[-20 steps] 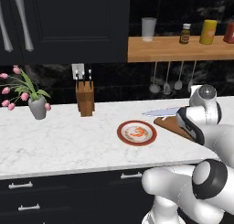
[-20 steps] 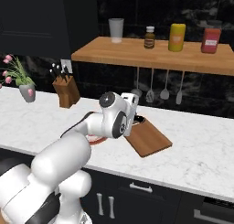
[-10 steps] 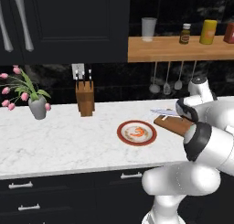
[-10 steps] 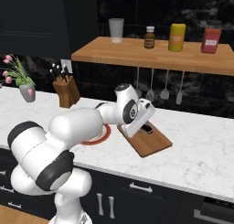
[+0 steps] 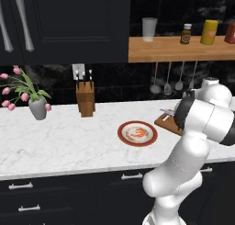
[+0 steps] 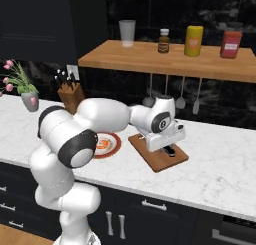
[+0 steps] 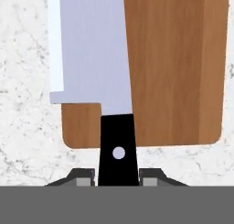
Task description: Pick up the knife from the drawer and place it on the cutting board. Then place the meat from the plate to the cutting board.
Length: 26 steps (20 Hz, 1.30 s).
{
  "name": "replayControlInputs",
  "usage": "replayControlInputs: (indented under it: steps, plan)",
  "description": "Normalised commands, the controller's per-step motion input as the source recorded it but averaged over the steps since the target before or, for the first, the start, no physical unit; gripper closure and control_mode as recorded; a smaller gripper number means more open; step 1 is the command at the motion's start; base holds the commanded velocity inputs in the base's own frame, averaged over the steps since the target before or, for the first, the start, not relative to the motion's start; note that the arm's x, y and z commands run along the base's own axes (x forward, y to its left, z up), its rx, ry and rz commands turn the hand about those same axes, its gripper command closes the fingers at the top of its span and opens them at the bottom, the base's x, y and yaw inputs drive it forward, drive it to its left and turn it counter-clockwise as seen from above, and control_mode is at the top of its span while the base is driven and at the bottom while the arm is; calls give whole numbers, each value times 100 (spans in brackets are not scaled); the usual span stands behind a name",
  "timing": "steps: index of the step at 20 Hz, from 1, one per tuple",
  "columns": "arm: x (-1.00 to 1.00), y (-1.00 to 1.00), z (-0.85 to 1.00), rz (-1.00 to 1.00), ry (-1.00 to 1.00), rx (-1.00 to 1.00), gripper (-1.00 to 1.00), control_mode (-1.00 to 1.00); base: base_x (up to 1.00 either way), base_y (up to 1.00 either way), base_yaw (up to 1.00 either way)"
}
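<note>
My gripper is shut on the black handle of the knife. The silver blade reaches out over the brown cutting board, along its left side and partly over the marble. In the right base view the hand hangs low over the cutting board. To the board's left sits the round plate with the orange-pink meat on it. In the right base view my arm covers part of that plate. In the left base view a corner of the board shows beside my arm. The drawers are in view below the counter.
A wooden knife block and a vase of pink flowers stand at the back left of the marble counter. A wall shelf carries a glass and jars, and ladles hang below it.
My arm has swung round and lowered the knife over the cutting board. The plate and meat have not moved.
</note>
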Motion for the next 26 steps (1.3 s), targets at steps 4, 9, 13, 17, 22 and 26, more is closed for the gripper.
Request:
replayControlInputs:
  steps: [4,9,13,17,22,26]
  plan:
    - [32,0,-84,-8,-11,12,100,-100,0,0,0]
    - [47,0,-38,-2,-3,4,100,-100,0,0,0]
    - [45,-10,-23,-5,0,0,100,-100,0,0,0]
    - [39,-14,-31,-4,0,-1,-100,-100,0,0,0]
    - [13,1,-11,-1,0,0,-100,-100,0,0,0]
    - [-16,17,48,-4,-9,2,-100,-100,0,0,0]
